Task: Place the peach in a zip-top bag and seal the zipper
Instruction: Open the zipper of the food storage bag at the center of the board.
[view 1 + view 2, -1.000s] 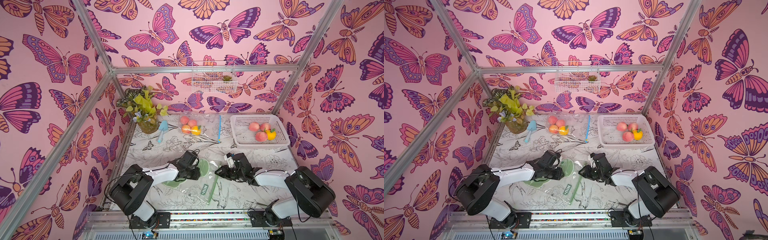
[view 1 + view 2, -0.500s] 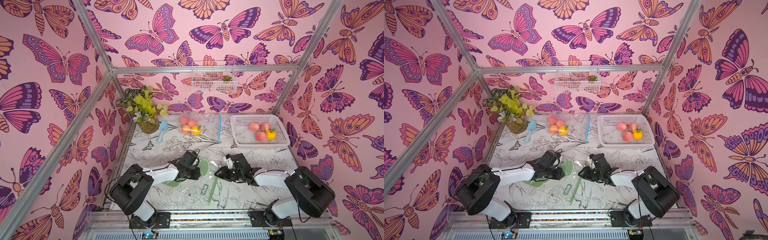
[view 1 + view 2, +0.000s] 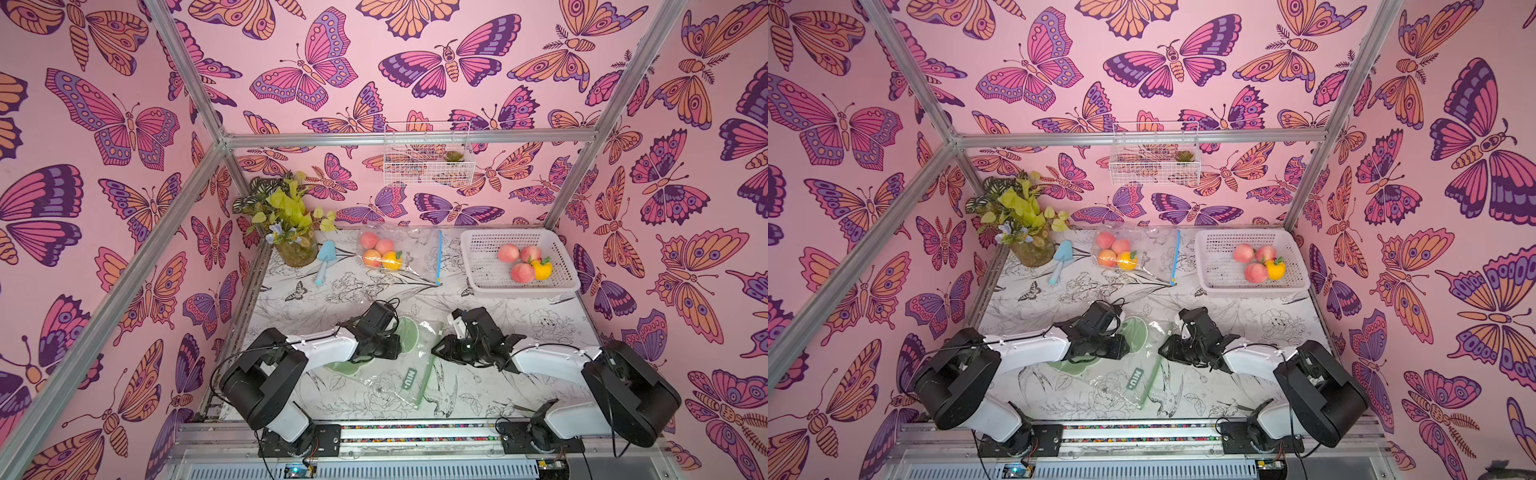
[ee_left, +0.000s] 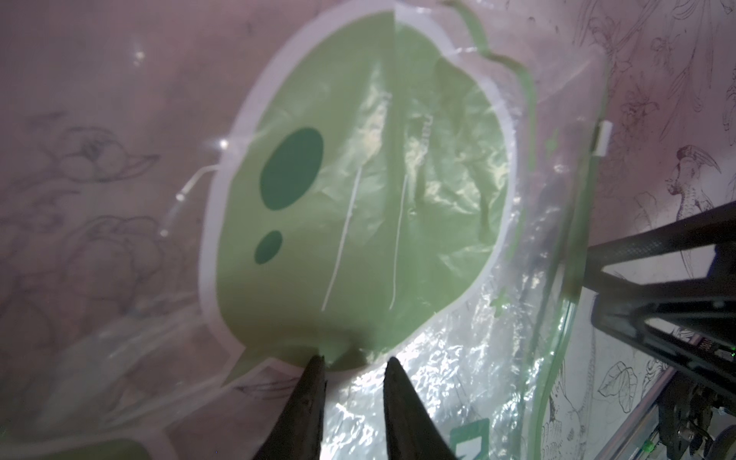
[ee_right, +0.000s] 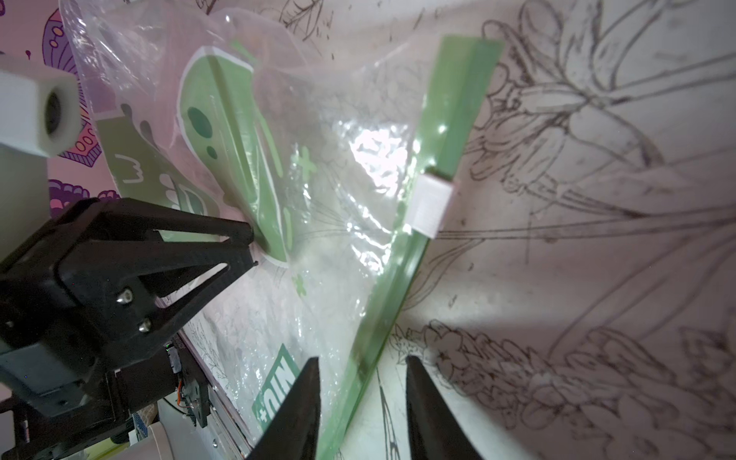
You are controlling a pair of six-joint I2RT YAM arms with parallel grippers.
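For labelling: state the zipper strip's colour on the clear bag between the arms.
Green: the clear plastic bag's zipper strip shows best in the right wrist view.

We look steeply down from high at the near side in both top views, taking in the whole table (image 3: 540, 316); our wrist cameras sit close over the zip-top bag (image 4: 458, 378), which every view shares.

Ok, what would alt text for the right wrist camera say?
A clear zip-top bag lies on a flower-sketched table cover, its green zipper strip with a white slider running between two open dark jaws. Jaws of the left arm are at the bag's green print.
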